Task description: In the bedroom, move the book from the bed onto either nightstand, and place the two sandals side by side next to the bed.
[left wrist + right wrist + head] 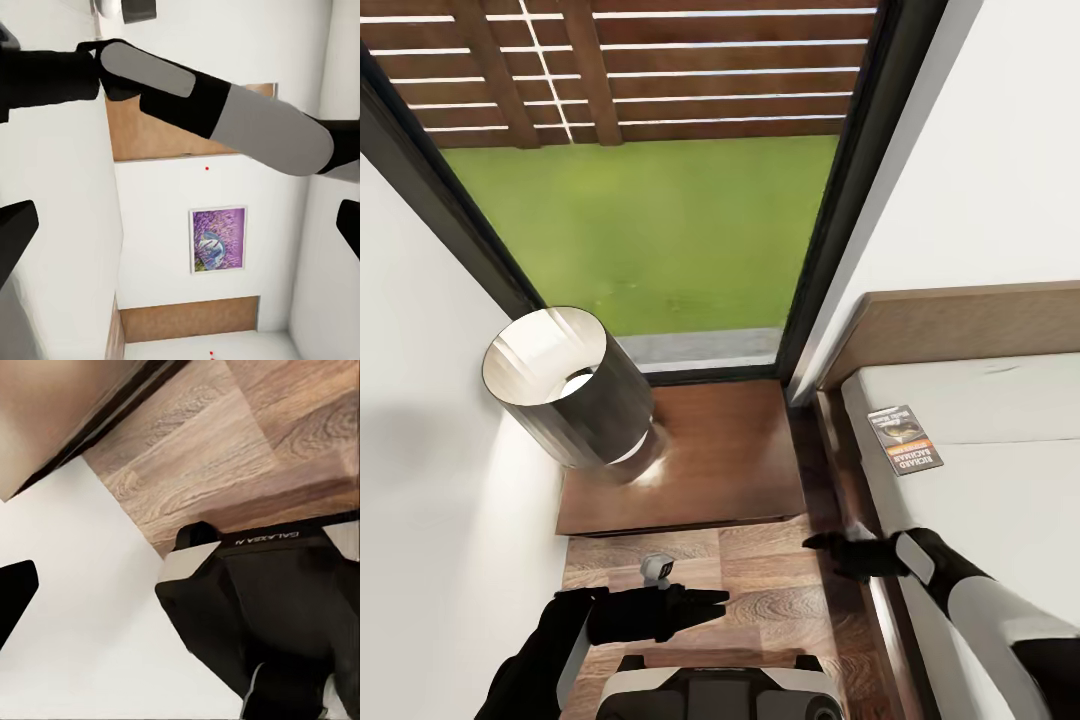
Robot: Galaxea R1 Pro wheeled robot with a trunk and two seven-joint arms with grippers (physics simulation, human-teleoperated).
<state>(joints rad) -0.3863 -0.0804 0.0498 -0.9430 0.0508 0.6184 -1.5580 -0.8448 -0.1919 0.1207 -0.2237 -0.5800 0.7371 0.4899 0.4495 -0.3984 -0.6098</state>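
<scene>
The head view is showing the book lying on the bed beside the nightstand, while the left wrist view is catching a framed picture; I cannot tell either jaws' state.

The book, thin, dark cover with an orange band, lies flat on the white mattress of the bed, near its left edge and the headboard. The nightstand stands beside the bed, under the window.
</scene>
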